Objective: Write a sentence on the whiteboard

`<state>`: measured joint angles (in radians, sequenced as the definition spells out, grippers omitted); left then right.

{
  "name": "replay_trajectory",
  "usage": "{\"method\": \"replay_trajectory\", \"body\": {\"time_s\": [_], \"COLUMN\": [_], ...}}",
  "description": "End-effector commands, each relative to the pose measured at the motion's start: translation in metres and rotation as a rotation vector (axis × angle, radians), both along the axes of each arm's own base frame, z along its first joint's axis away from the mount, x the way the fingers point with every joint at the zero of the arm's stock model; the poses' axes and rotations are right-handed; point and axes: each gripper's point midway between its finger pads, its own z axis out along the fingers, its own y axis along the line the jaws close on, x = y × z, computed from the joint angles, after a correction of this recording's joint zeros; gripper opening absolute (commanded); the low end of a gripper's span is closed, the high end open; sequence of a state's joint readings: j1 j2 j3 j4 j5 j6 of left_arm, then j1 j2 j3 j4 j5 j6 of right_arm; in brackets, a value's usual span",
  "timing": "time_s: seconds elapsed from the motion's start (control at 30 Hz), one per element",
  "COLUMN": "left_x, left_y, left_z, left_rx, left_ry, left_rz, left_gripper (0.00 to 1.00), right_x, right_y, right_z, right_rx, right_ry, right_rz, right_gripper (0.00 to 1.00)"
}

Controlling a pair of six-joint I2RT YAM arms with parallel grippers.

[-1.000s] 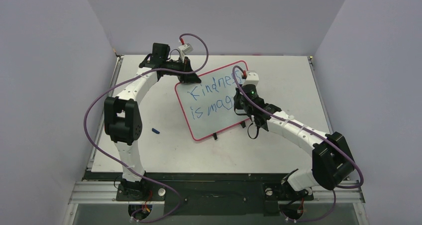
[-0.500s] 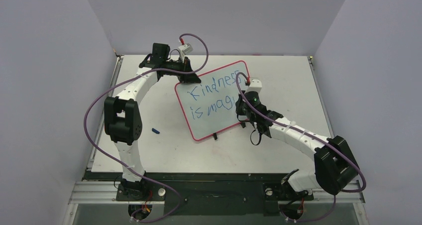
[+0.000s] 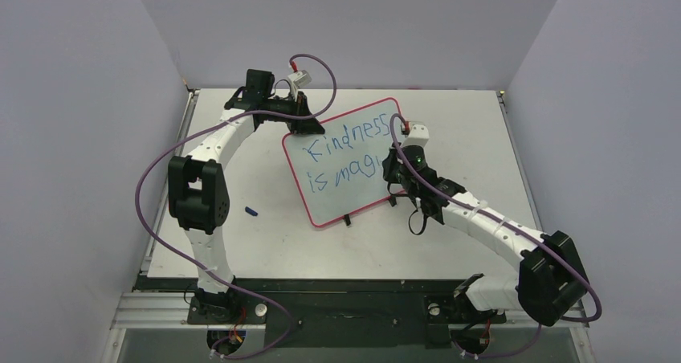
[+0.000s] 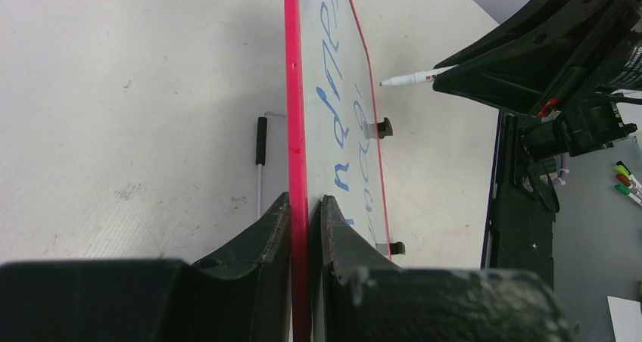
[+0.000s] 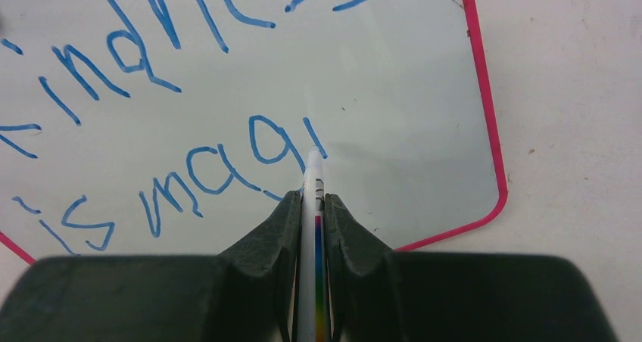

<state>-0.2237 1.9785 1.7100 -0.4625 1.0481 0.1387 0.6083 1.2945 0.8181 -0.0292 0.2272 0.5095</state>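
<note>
Left gripper [image 4: 304, 206] is clenched on the red rim of the whiteboard [image 3: 341, 205], likely to steady it for writing. The left arm arcs high from its base to the board's far corner. The board sits mid-table, tilted, and the sentence [image 3: 345, 159] reads "Kindness is magi". Right gripper [image 5: 312, 203] pinches a marker [image 5: 314, 177], tip at the last stroke, contact unclear. The right arm reaches low with its wrist over the board's right side.

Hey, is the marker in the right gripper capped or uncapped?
Uncapped: the marker shows a bare tip, pointing at the whiteboard.
</note>
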Motion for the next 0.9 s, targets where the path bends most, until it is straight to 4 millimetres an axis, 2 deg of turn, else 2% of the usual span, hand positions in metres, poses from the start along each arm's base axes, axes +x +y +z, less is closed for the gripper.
{"method": "replay_trajectory", "body": {"time_s": [0.0, 0.23, 0.37, 0.6, 0.87], "left_x": [0.002, 0.001, 0.001, 0.001, 0.001], "left_y": [-0.008, -0.008, -0.007, -0.006, -0.006], "left_z": [0.008, 0.008, 0.008, 0.009, 0.009], "left_rx": [0.006, 0.007, 0.006, 0.003, 0.003], "left_ry": [-0.120, -0.120, -0.120, -0.121, -0.122], "left_rz": [-0.045, -0.046, -0.047, -0.046, -0.047], "left_gripper": [0.00, 0.00, 0.00, 0.00, 0.00], "right_x": [0.014, 0.031, 0.039, 0.042, 0.036], "right_y": [0.005, 0.019, 0.025, 0.025, 0.011], "right_z": [0.043, 0.054, 0.053, 0.034, 0.012], "right_rx": [0.047, 0.056, 0.054, 0.035, 0.000], "right_ry": [-0.082, -0.095, -0.089, -0.059, -0.022], "right_rz": [-0.009, 0.005, 0.008, 0.001, -0.022], "right_gripper": [0.00, 0.00, 0.00, 0.00, 0.00]}}
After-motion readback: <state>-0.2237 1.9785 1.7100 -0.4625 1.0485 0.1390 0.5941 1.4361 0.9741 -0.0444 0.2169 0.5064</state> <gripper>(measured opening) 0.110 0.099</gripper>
